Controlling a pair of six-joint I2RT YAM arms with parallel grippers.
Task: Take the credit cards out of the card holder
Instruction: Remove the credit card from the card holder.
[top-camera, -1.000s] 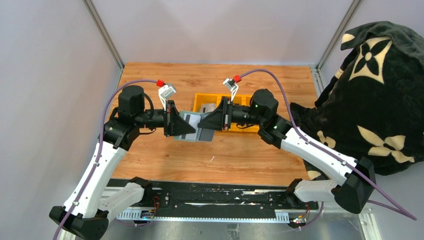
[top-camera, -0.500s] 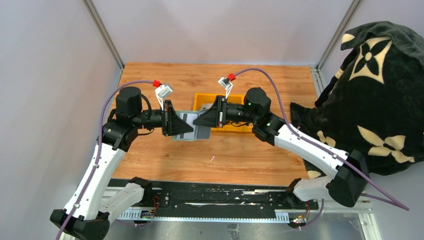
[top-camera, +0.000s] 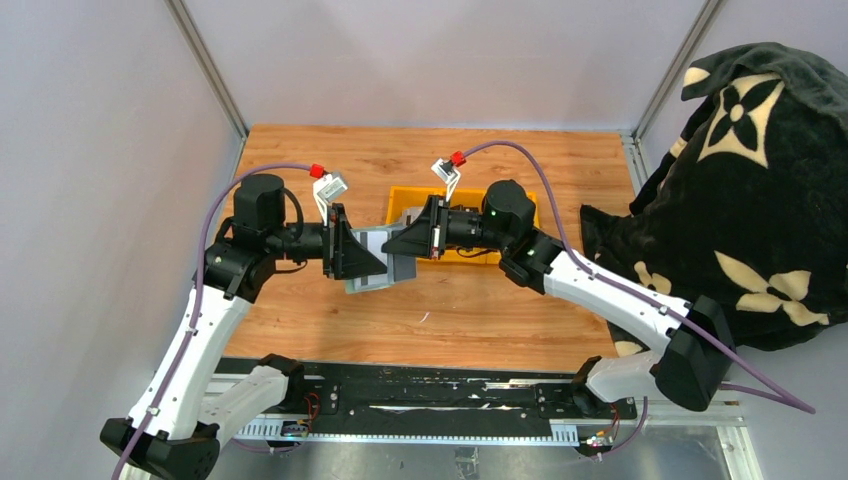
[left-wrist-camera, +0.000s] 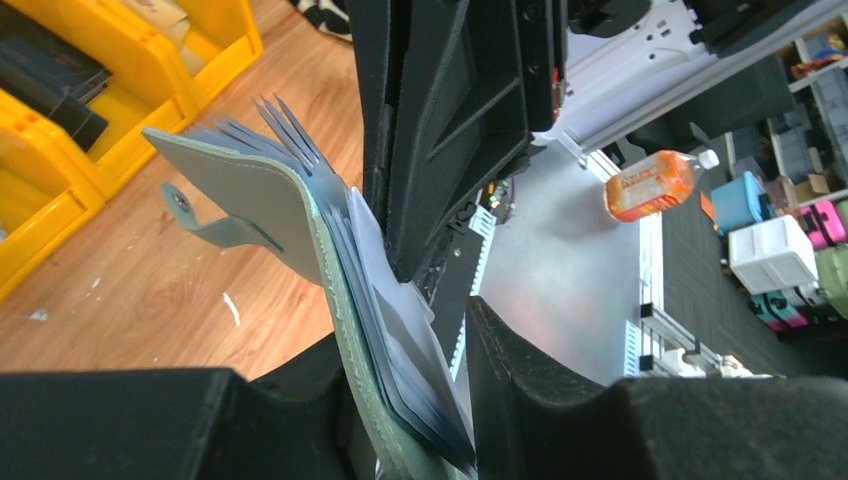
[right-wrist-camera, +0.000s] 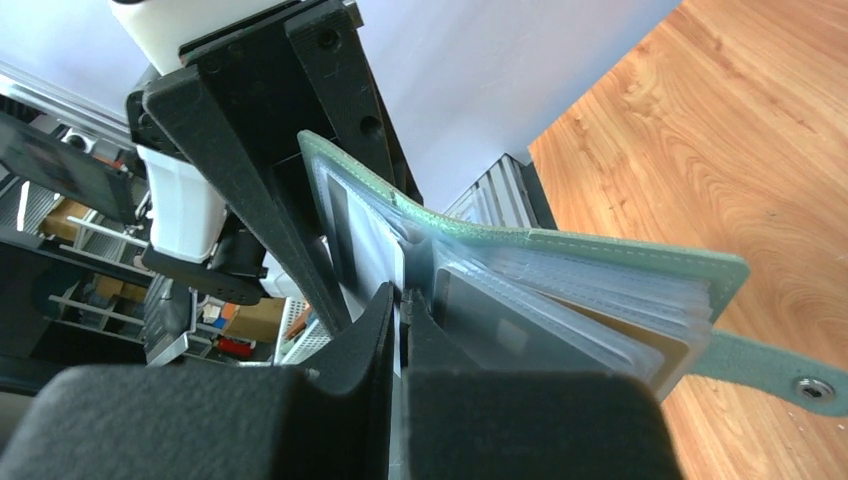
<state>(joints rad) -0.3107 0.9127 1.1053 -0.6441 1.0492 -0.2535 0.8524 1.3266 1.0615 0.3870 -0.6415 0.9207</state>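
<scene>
- Card holder (top-camera: 398, 268) hung in the air above the wooden table (top-camera: 480, 310), between the two grippers and just in front of the yellow bin (left-wrist-camera: 215, 45).
- It was open, its clear pockets fanned out from the sage-green cover, and its snap strap (right-wrist-camera: 770, 370) hung loose.
- Credit cards (right-wrist-camera: 640, 338) sat inside the pockets; a tan one showed through the plastic in the right wrist view, with a greyish one in a pocket nearer the fingers.
- Left gripper (left-wrist-camera: 400, 335) had its fingers partly apart with the holder's cover and pockets standing between them. The cover lay against one finger, but whether the pair was pressing the holder could not be told.
- Right gripper (right-wrist-camera: 402, 300) had its fingers pressed together, pushed in among the pockets near the spine; whether a pocket leaf or a card was nipped between them could not be made out.
- A dark flat stack (left-wrist-camera: 50, 75) lay in one compartment of the bin.
</scene>
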